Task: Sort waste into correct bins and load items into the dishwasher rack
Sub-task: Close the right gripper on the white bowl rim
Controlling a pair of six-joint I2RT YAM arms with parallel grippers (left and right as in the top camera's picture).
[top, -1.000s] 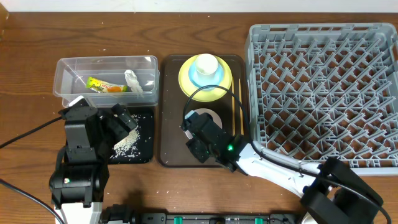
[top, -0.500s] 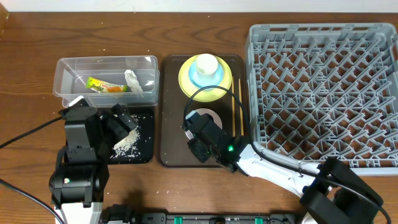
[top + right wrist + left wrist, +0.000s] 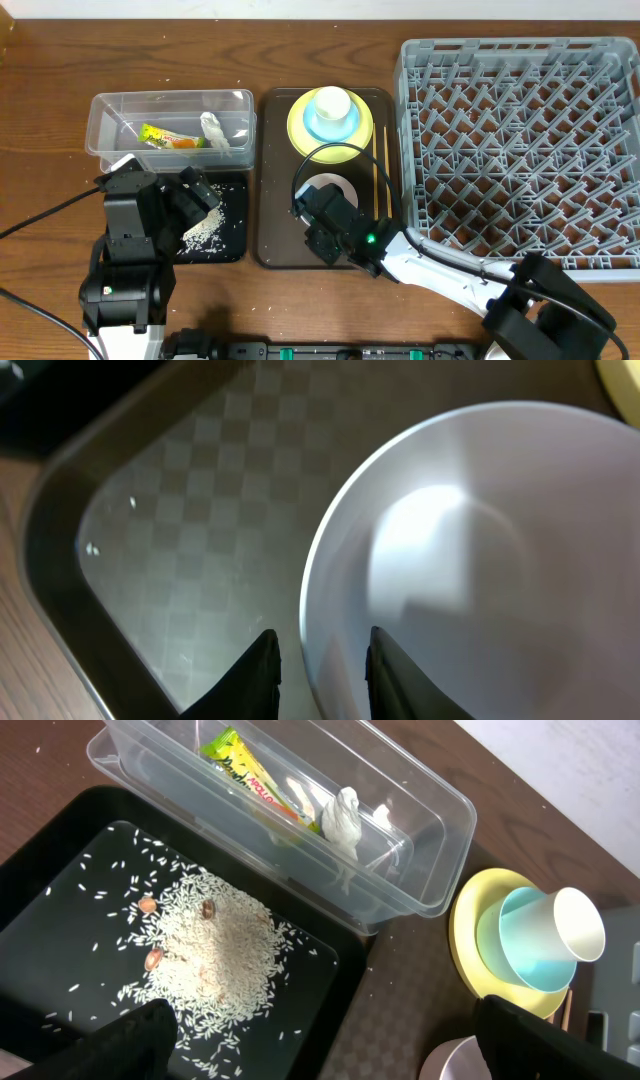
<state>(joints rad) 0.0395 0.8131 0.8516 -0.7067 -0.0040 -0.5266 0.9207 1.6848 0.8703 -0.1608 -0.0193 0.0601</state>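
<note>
Tableware fills the brown serving tray point(image 3: 268, 240) in the overhead view. The white bowl point(image 3: 338, 186) sits on the near half, and the yellow plate point(image 3: 298, 128) on the far half carries the light blue bowl point(image 3: 336, 131) and white cup point(image 3: 332, 103). The chopsticks point(image 3: 381, 190) lie along the right edge, beside the dishwasher rack point(image 3: 520, 150). The right gripper point(image 3: 313, 206) is at the white bowl's near-left rim.

In the left wrist view, the left gripper point(image 3: 340, 1040) is spread wide and holds nothing. It hangs over the black tray point(image 3: 60, 850) and its rice scraps point(image 3: 215, 945).

In the right wrist view, the fingers point(image 3: 262, 670) stand narrow, one outside the rim and one inside. They do not grip it yet.

The bowl looks stiff, glossy and fairly light, so it is probably slippery and could break if dropped. The thin rim is the only place to take hold, and the bowl will likely hang tilted from a pinch there, so the grip should be firm.
</note>
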